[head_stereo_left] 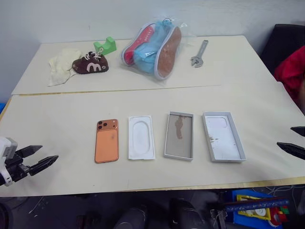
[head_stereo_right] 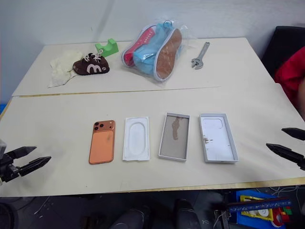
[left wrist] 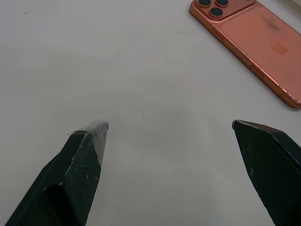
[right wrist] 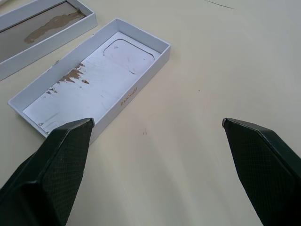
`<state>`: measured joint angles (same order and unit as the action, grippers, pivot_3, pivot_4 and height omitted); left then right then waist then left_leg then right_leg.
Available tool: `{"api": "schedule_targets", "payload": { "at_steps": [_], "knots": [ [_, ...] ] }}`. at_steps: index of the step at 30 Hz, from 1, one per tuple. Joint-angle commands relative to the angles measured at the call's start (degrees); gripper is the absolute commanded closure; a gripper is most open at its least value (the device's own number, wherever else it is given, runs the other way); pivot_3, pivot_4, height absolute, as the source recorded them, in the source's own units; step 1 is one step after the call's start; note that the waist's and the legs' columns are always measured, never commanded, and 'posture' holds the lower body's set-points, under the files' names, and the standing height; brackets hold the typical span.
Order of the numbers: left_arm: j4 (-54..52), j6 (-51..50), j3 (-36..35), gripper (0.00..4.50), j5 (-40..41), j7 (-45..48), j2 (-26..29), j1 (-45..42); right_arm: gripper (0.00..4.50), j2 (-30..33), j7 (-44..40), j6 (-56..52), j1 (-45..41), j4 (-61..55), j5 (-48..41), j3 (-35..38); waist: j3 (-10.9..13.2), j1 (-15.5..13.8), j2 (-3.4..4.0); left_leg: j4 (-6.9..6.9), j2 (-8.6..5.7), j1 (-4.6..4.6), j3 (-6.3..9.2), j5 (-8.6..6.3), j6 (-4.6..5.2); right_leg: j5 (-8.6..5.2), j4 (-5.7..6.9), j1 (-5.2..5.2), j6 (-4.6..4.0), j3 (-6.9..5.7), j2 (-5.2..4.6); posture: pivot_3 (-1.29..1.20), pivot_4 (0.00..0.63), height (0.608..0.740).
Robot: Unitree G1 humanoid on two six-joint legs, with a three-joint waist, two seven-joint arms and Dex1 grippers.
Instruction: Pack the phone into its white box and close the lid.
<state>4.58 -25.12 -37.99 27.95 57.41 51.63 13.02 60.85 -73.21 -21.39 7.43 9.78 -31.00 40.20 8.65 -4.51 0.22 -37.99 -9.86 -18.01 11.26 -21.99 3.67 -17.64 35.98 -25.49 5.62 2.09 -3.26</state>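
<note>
The phone (head_stereo_left: pixel 106 140) lies flat, back up, on the near part of the desk (head_stereo_left: pixel 57 119), leftmost in a row of four; just beside it is the flat white insert (head_stereo_left: pixel 141 137) with an oval recess, then the white box (head_stereo_left: pixel 179 135) with its grey floor and brown smear, then the lid (head_stereo_left: pixel 223 136) lying inside-up; none of the four touch; nothing is packed yet and the lid is off.

The left gripper (head_stereo_left: pixel 38 157) hangs over the near left part of the desk, its fingers (left wrist: pixel 84 160) spread wide and empty, with the phone ahead of it and a stretch of bare desk between; the right gripper (head_stereo_right: pixel 288 142) sits at the far right, fingers (right wrist: pixel 66 155) likewise wide apart and holding nothing, the lid just ahead of it.

Risks, as I judge them: the phone is thin and lies flush on the desk, so fingers closing from above may scrape the surface or push it sideways into the insert rather than lift it; the insert sits between phone and box, so a low carry could knock it or the box rim; two white trays lie side by side, and the phone could be dropped into the lid by mistake; the lid must be flipped over before closing, and a light shallow tray may slip or land askew on the box.
</note>
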Motion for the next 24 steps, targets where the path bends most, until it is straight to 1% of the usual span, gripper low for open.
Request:
{"api": "schedule_targets", "payload": {
  "at_steps": [1, 15, 21, 24],
  "knots": [
    [-1.7, -0.1, -0.4, 0.03, 1.1, 1.1, -0.2, 0.6, 0.02, -0.6, 0.6, -0.7, -0.1, -2.1, -0.9, 0.4, 0.0, 0.0, 0.00, 0.00, 0.00, 0.00, 0.00, 0.00, 0.00, 0.00, 0.00, 0.00, 0.00, 0.00, 0.00, 0.00, 0.150, 0.740],
    [-2.4, -2.4, 0.3, 0.03, 0.6, -0.6, 0.0, 0.0, 0.02, -1.7, 3.5, -1.9, 0.3, -5.7, -0.6, 1.0, 0.0, 0.0, 0.00, 0.00, 0.01, 0.00, -0.04, -0.01, 0.01, 0.00, 0.01, -0.01, 0.00, 0.02, 0.01, 0.00, 0.150, 0.740],
    [-3.0, -2.9, 0.3, 0.03, 0.3, -1.1, -0.3, 0.3, 0.02, -1.3, 4.5, -1.8, -0.1, -6.3, -0.1, 0.8, 0.0, 0.0, 0.00, -0.01, 0.01, 0.00, -0.05, -0.01, 0.01, 0.00, 0.01, -0.01, 0.00, 0.02, 0.01, 0.00, 0.150, 0.740],
    [-5.4, -7.6, 0.2, 0.03, 3.3, -1.7, -0.4, -0.7, 0.02, -0.9, 5.0, -1.2, -1.1, -7.6, 0.1, 0.4, 0.0, 0.0, 0.00, -0.01, 0.01, 0.00, -0.06, -0.01, 0.01, 0.00, 0.01, -0.01, 0.00, 0.02, 0.01, 0.00, 0.150, 0.740]
  ]
}}
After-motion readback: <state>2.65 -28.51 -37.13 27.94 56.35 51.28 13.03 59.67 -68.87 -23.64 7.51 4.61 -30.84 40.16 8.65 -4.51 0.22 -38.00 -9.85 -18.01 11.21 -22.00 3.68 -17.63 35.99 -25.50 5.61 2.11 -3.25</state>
